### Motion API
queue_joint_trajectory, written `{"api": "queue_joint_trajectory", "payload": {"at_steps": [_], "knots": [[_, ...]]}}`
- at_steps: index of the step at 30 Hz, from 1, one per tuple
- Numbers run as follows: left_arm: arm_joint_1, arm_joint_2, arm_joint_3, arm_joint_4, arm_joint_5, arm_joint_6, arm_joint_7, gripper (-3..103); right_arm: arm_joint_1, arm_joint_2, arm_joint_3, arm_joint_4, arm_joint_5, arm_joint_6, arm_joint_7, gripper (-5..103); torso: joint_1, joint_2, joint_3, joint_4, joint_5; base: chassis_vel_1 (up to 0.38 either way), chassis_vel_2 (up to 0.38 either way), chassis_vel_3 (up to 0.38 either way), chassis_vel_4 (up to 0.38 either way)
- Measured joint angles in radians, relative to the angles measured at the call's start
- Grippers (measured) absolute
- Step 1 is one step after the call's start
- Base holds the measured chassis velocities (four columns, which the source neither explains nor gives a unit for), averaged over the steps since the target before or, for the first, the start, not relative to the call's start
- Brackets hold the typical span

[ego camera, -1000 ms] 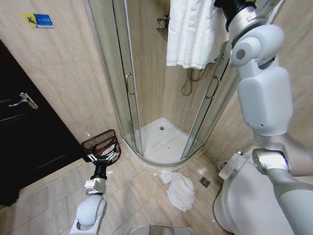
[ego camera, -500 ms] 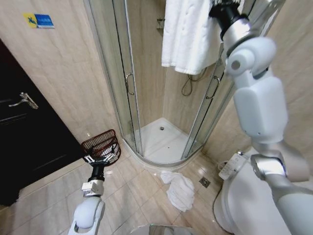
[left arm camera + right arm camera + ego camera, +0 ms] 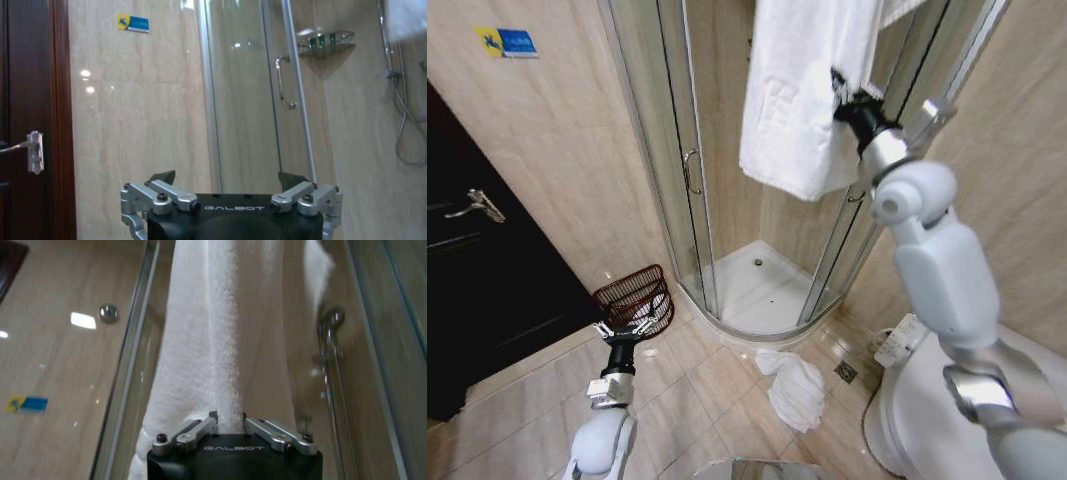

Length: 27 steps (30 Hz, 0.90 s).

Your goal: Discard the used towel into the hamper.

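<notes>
Gripping a large white towel point(image 3: 792, 100), the right hand point(image 3: 842, 100) is raised high in front of the glass shower enclosure point(image 3: 677, 170). In the right wrist view its fingers point(image 3: 200, 429) are drawn narrow, pinching a fold of the cloth point(image 3: 220, 340). From that pinch most of the towel's length runs up, and most of the cloth hangs on the side of the hand toward the robot's left.

Far below this hand, and well off to the robot's left, the hamper point(image 3: 634, 292) sits on the tiled floor point(image 3: 697, 390). It is a small dark reddish-brown wire basket, set against the wall between a dark door point(image 3: 487, 290) and the shower's curved base. Its open top tilts toward the robot.

Low beside the hamper is the left hand point(image 3: 632, 327), just on the robot's side of the rim. Its fingers point(image 3: 163, 179) are spread wide and hold nothing. This hand is much the nearer of the 2 to the hamper.

My reading is that the towel has to travel down and leftward across the robot's front to reach the hamper's mouth.

A second crumpled white cloth point(image 3: 795, 388) lies on the floor by the shower base, well apart from both hands.
</notes>
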Motion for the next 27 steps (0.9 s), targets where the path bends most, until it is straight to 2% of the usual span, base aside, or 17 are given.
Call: {"api": "queue_joint_trajectory", "payload": {"at_steps": [2, 13, 18, 27], "knots": [[0.000, -0.005, 0.001, -0.005, 0.000, -0.002, 0.000, 100, -0.117, 0.001, 0.031, 0.033, -0.005, 0.000, -0.010, 4, 0.000, 0.000, 0.000, 0.0001, 0.0001, 0.000, 0.000, 0.000, 0.000], [-0.020, 0.007, 0.014, 0.014, 0.000, -0.004, 0.009, 100, -0.407, 0.013, 0.133, 0.090, -0.084, 0.047, -0.070, 4, 0.000, 0.000, 0.000, 0.0000, 0.0001, 0.000, 0.000, 0.000, 0.000], [-0.036, 0.007, 0.032, 0.027, 0.001, -0.001, 0.015, 100, -0.586, 0.066, 0.171, 0.107, -0.144, 0.081, -0.090, 4, 0.000, 0.000, 0.000, -0.0002, 0.0004, 0.000, 0.000, 0.000, 0.000], [-0.025, 0.029, 0.058, 0.051, 0.002, -0.002, 0.009, 100, -0.713, 0.120, 0.198, 0.115, -0.200, 0.098, -0.084, 4, 0.000, 0.000, 0.000, 0.0001, 0.0001, 0.000, 0.000, 0.000, 0.000]]}}
